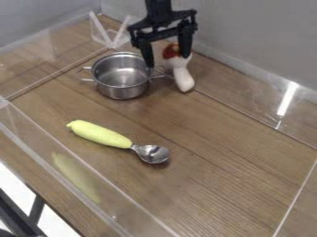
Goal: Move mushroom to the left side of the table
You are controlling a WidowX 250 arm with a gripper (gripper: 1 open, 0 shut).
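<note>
One mushroom (183, 78) lies loose on the bench (210, 139) by the pot (120, 74), apparently under the spread claw (166, 54); next: regrasp, carry left.

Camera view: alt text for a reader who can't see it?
An open black gripper hangs over a toy mushroom lying on a wood-grain table. Beside the mushroom stands a steel pot; a yellow-handled spoon lies nearer the camera.

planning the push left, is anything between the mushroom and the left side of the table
Yes. The pot sits directly left of the mushroom, close beside it, so a straight move left meets it. The spoon lies nearer the camera, off that line. The open pincer hangs just above the mushroom.
</note>
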